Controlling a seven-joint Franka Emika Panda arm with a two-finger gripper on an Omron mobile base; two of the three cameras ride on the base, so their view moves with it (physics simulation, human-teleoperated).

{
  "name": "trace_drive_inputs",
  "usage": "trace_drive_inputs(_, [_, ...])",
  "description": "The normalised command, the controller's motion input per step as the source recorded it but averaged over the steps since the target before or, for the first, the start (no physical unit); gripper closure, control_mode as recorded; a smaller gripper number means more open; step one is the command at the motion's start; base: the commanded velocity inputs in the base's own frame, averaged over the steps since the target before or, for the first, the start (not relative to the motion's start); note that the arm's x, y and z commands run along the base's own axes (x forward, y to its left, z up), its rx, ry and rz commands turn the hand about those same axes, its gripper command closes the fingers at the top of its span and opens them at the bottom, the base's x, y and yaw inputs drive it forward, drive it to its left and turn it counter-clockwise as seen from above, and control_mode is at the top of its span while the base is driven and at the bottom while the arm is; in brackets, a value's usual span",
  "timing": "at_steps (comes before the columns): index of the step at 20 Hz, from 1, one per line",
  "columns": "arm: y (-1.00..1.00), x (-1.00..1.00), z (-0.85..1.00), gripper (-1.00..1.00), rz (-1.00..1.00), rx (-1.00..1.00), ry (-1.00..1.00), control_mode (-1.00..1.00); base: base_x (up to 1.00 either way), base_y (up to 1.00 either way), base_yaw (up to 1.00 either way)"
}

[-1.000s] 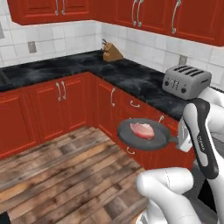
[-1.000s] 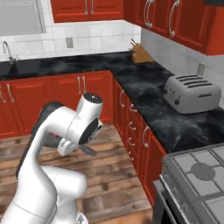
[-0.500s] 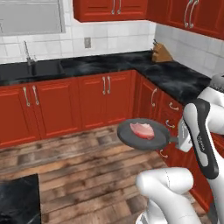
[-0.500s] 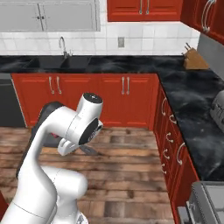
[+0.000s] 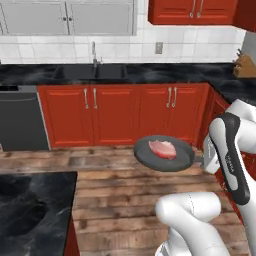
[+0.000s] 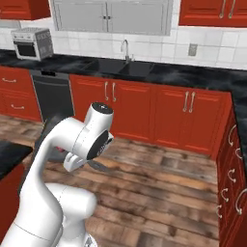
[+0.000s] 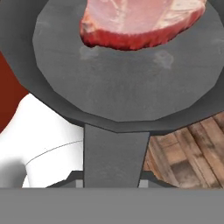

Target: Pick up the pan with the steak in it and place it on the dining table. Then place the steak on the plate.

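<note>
Pan (image 5: 164, 154): carried level above the wood floor, steak (image 5: 162, 148) inside.
End effector (image 7: 114, 183): clamped on the handle.
Advice: hold level, approach the desk (image 5: 30, 210) slowly.

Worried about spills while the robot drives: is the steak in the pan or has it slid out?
In. The steak lies inside the pan, within its rim, and the pan looks level above the wooden floor.

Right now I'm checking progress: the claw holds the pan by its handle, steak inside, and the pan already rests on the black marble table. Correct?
Not quite. The pan, steak inside, is held in the air over the wooden floor, as the left base view shows; the table lies off to one side. The claw does grip its handle.
</note>
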Motion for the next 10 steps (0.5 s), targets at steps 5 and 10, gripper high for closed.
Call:
trace_drive_inputs(5, [0.0, 0.0, 0.0, 1.0, 0.0, 0.0, 0.0, 1.0, -0.11, 0.0, 0.5])
trace_drive_inputs(10, [0.0, 0.0, 0.0, 1.0, 0.0, 0.0, 0.0, 1.0, -0.13, 0.0, 0.48])
